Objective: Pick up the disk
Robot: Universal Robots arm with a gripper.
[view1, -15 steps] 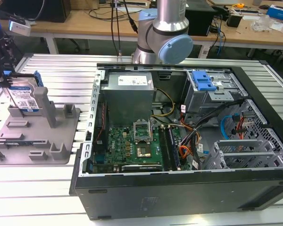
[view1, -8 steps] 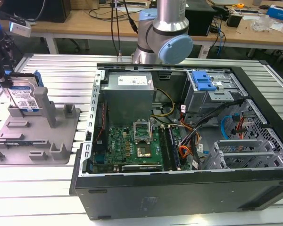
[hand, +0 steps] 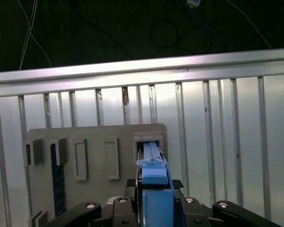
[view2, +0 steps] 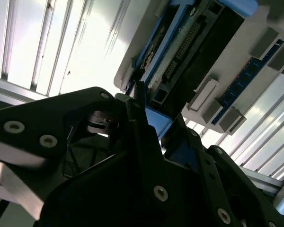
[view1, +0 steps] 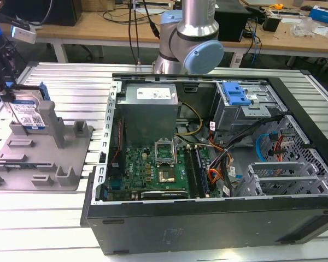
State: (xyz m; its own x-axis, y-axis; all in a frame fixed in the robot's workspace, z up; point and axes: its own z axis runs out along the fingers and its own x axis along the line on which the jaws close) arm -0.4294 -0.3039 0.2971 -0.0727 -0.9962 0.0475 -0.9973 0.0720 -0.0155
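You had the gripper [hand: 156,187] clamped on the disk [view1: 30,112] — it stood upright in the grey fixture [view1: 44,164] on the ribbed metal table [view1: 71,82], beside the computer case [view1: 208,224] — wooden benches [view1: 98,27] behind.

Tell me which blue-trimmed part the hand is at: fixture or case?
The disk standing upright in the grey fixture, at the exterior view's left, with the hand at its top. The blue bracket sits far off inside the computer case.
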